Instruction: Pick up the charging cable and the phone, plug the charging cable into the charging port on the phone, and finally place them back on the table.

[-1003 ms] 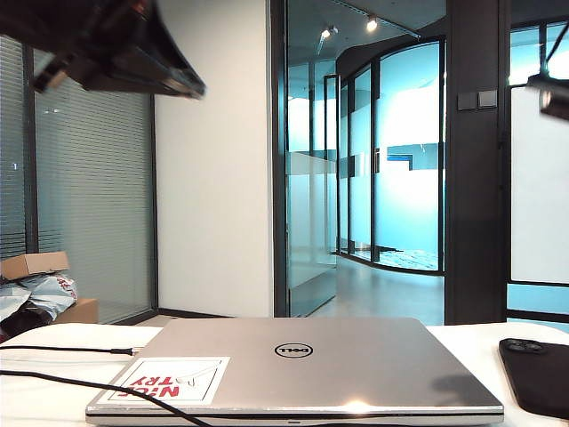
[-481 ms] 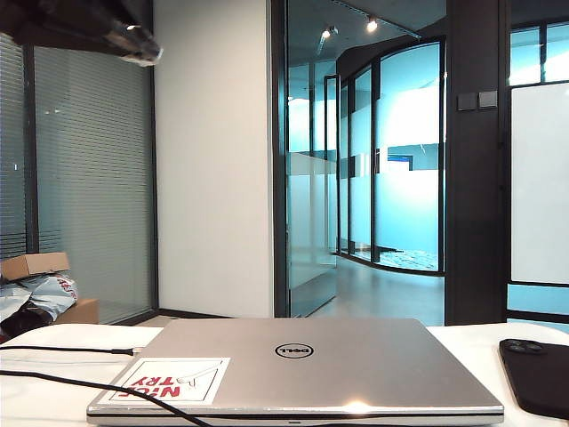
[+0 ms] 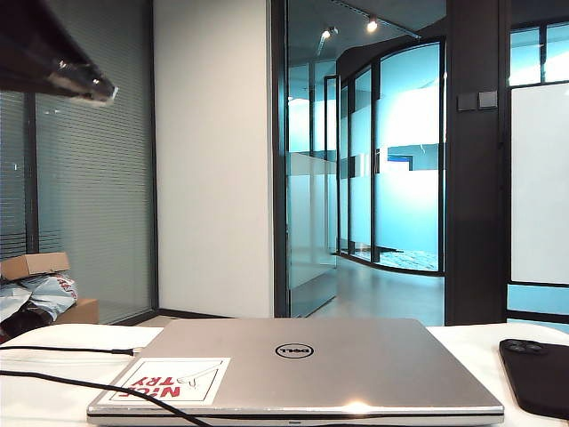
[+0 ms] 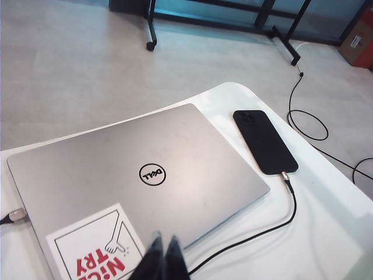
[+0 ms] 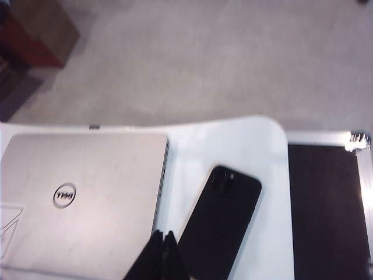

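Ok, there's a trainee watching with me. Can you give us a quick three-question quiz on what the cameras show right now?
1. True or false: the plug of the charging cable sits at the narrow end of the phone.
2. Where does the phone lie? A) on the laptop lid; B) on the table beside the laptop; C) held up in a gripper.
3. In what state are the left gripper and the right gripper?

Key:
1. True.
2. B.
3. Both are shut, holding nothing, up above the table.
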Tool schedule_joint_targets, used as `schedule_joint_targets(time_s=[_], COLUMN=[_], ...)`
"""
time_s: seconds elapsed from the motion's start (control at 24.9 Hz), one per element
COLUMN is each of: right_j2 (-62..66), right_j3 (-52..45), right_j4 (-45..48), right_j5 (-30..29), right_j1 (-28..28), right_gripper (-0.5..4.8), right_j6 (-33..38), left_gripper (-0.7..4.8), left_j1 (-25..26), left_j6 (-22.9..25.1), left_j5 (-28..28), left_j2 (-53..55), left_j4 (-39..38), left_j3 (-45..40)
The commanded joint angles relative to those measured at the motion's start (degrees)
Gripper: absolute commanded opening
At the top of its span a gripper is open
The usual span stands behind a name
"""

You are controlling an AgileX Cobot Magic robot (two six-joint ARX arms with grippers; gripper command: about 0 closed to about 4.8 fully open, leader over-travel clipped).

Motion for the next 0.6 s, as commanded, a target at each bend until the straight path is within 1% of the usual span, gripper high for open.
schedule_joint_targets(time_s=[0.04, 0.16, 0.28, 0.36, 0.44, 0.6], right_j2=[-4.28, -9.09, -11.58, -12.61, -13.09, -13.14], right_j3=[-5.73, -12.50, -15.30, -16.02, -16.15, -16.15], right_j4=[7.96, 12.61, 12.76, 11.89, 10.45, 10.36], right_j5=[-1.64, -1.44, -1.46, -1.40, -1.42, -1.42], right_j1=[0.02, 0.02, 0.02, 0.02, -0.09, -0.09], right_gripper=[-0.01, -0.01, -0.01, -0.01, -0.01, -0.01], right_j6=[-0.52, -0.52, -0.20, -0.22, -0.22, -0.22], left_gripper=[-0.06, -0.06, -0.06, -0.06, -0.06, -0.06], left_j1=[0.00, 0.00, 0.00, 0.00, 0.00, 0.00], left_j6=[1.20, 1.40, 1.81, 1.86, 2.99, 3.87], left_j5=[0.02, 0.02, 0.02, 0.02, 0.04, 0.02], left_j2=[-1.86, -3.23, -3.80, -3.80, -3.80, -3.82], left_j4=[2.32, 4.09, 5.97, 6.80, 8.68, 12.44], left_j3=[-3.06, -6.43, -8.24, -8.94, -9.86, -11.45])
